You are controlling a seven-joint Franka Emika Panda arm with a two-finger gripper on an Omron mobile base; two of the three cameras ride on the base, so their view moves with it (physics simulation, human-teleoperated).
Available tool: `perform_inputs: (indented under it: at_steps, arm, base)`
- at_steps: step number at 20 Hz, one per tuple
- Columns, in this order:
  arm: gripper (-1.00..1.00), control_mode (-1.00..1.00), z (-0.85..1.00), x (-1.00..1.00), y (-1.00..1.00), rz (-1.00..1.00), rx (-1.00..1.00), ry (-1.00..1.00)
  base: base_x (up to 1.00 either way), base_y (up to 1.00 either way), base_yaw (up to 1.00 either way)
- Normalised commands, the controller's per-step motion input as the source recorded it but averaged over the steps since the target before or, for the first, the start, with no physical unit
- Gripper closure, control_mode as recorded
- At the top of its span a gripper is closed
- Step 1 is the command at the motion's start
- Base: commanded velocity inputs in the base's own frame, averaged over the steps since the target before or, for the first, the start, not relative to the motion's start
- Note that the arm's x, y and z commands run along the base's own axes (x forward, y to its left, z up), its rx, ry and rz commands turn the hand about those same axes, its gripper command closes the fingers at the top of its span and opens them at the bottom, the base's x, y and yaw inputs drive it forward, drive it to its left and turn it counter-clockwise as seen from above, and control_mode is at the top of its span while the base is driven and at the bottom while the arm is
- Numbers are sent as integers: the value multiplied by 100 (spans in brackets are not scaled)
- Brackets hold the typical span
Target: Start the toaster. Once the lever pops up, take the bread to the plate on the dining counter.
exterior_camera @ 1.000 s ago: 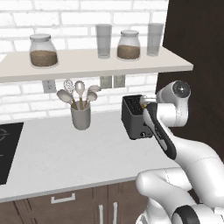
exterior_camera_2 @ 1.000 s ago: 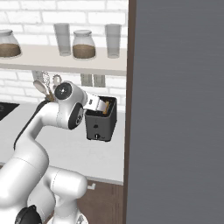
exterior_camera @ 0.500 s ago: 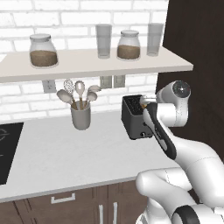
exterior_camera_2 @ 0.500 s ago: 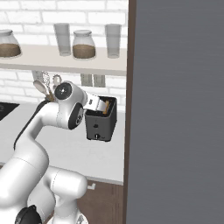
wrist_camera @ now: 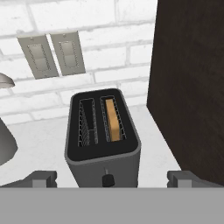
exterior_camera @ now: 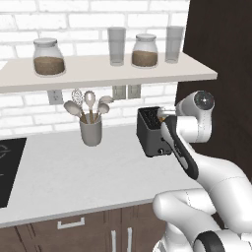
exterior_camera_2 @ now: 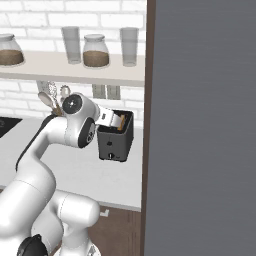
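Observation:
The dark grey toaster [wrist_camera: 103, 148] stands on the white worktop against the brick wall, its knob facing me. A tan slice of bread [wrist_camera: 113, 119] sits down in its right slot; the left slot holds nothing. My gripper [wrist_camera: 112, 178] hovers just above and in front of the toaster, open, with its fingertips [wrist_camera: 43, 177] spread wider than the toaster body. From the base, the toaster [exterior_camera: 153, 133] shows with my hand [exterior_camera: 166, 114] over its top right side; it appears as the toaster [exterior_camera_2: 115, 140] from the other side. The plate and the dining counter are out of view.
A grey utensil cup [exterior_camera: 91, 132] stands left of the toaster. A shelf [exterior_camera: 103, 71] with jars and glasses hangs above. A tall dark cabinet wall [exterior_camera: 221, 59] rises close on the toaster's right. A black cooktop [exterior_camera: 7, 167] lies at far left. Wall outlets [wrist_camera: 52, 54] sit behind.

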Motion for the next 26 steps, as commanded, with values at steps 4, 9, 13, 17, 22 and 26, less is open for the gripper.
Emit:
perform_inputs:
  at_steps: [4,9,13,17,22,26]
  arm:
    - [-100,-100,0,0,0,0,0,0]
    - [-100,-100,0,0,0,0,0,0]
    - [-100,-100,0,0,0,0,0,0]
    - [-100,-100,0,0,0,0,0,0]
    - [-100,-100,0,0,0,0,0,0]
    - [-100,-100,0,0,0,0,0,0]
  base:
    - [0,0,0]
    - [0,0,0]
    - [0,0,0]
    - [0,0,0]
    - [0,0,0]
    - [0,0,0]
